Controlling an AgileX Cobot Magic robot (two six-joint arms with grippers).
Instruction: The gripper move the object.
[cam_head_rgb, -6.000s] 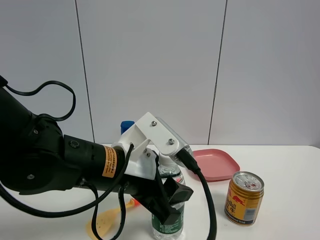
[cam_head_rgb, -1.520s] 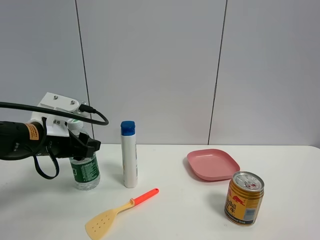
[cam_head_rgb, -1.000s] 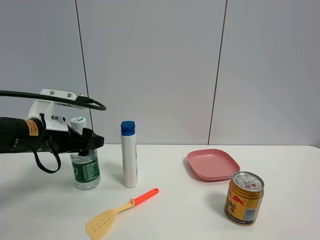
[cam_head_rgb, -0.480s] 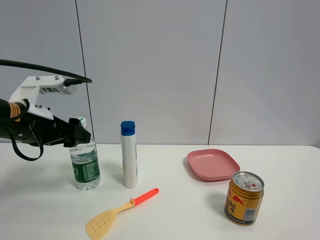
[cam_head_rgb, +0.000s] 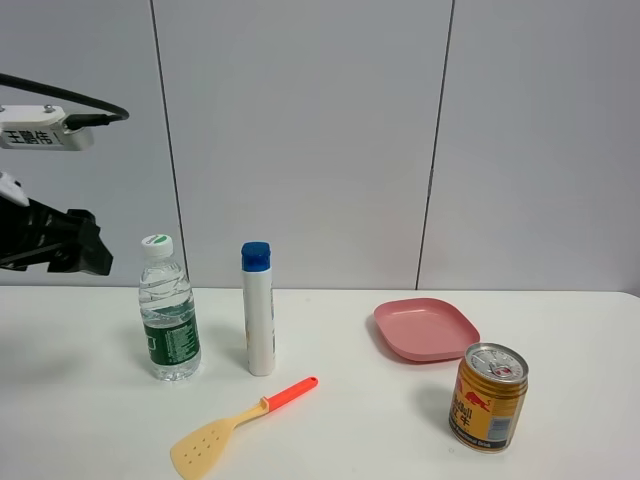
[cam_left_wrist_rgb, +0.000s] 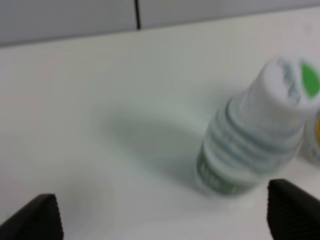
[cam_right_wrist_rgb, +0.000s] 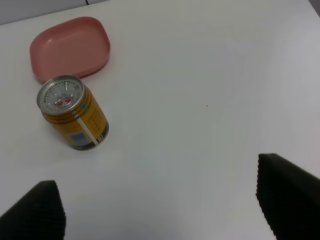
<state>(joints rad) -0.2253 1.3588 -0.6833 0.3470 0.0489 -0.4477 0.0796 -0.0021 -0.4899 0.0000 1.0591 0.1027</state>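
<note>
The clear water bottle (cam_head_rgb: 168, 310) with a white cap and dark green label stands upright on the white table (cam_head_rgb: 560, 340), left of the middle. My left gripper (cam_head_rgb: 85, 255) hangs in the air up and to the left of the bottle, apart from it. In the left wrist view the bottle (cam_left_wrist_rgb: 260, 145) stands free beyond the gripper (cam_left_wrist_rgb: 165, 217), whose black fingertips (cam_left_wrist_rgb: 35, 217) are wide apart, open and empty. My right gripper (cam_right_wrist_rgb: 160, 205) is open and empty over bare table; it is out of the exterior view.
A tall white tube with a blue cap (cam_head_rgb: 258, 310) stands just right of the bottle. An orange-handled yellow spatula (cam_head_rgb: 240, 415) lies in front. A pink plate (cam_head_rgb: 425, 328) and a gold can (cam_head_rgb: 487, 396) are at the right; the can (cam_right_wrist_rgb: 72, 112) and plate (cam_right_wrist_rgb: 70, 47) also show in the right wrist view.
My left gripper carried the bottle to the left, set it down, let go, and has risen up and away to the left. The bottle stays standing.
</note>
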